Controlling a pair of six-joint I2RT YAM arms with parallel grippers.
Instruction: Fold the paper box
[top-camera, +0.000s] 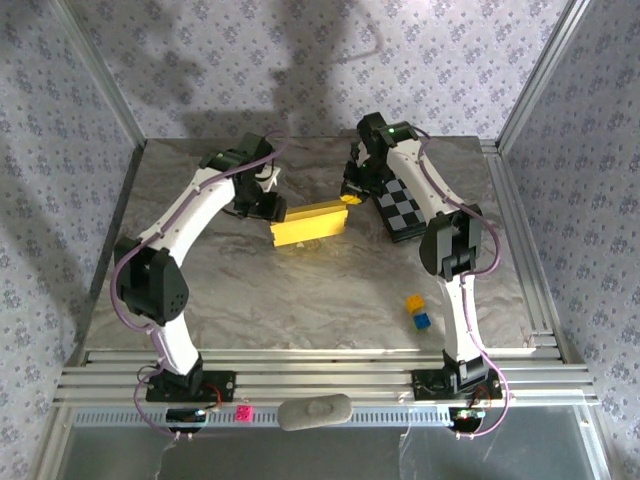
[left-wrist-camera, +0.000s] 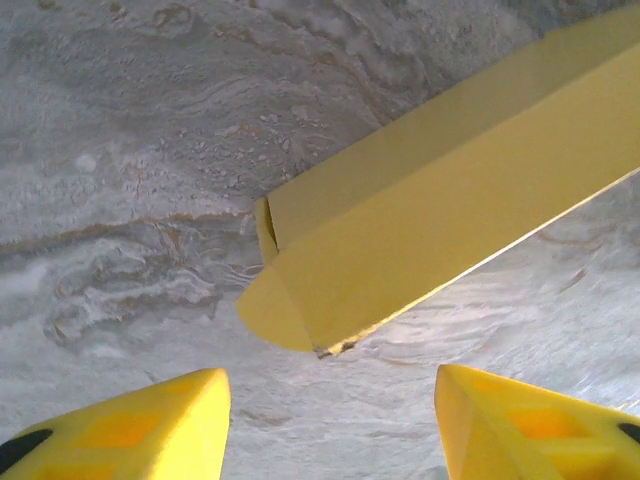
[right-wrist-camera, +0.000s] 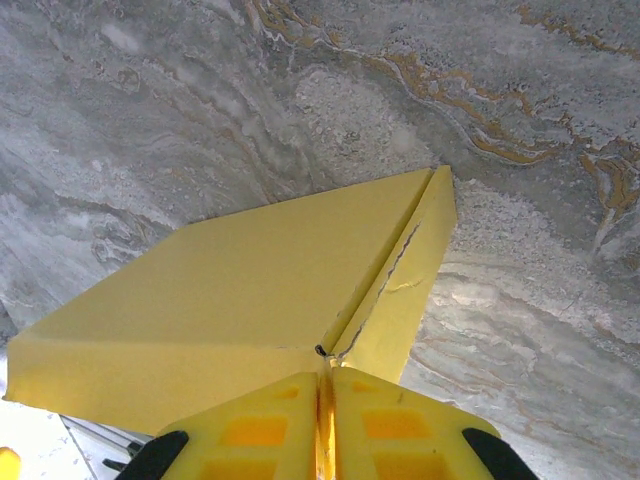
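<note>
The paper box (top-camera: 308, 222) is held above the marble table, a long flat yellow shape with its flaps folded in. My left gripper (top-camera: 268, 206) hovers at its left end. In the left wrist view that gripper (left-wrist-camera: 328, 405) is open and holds nothing, and the box's end with a rounded tab (left-wrist-camera: 270, 310) lies just ahead of the fingertips. My right gripper (top-camera: 350, 197) is at the box's right end. In the right wrist view its fingers (right-wrist-camera: 325, 385) are shut on a thin edge of the box (right-wrist-camera: 230, 290), where the panels meet at a creased seam.
A black-and-white chequered board (top-camera: 405, 210) lies under the right arm. A small yellow cube (top-camera: 414, 302) and a blue cube (top-camera: 422, 320) sit near the right arm's base. Metal rails (top-camera: 320, 375) run along the table's front edge, and frame posts stand at both sides.
</note>
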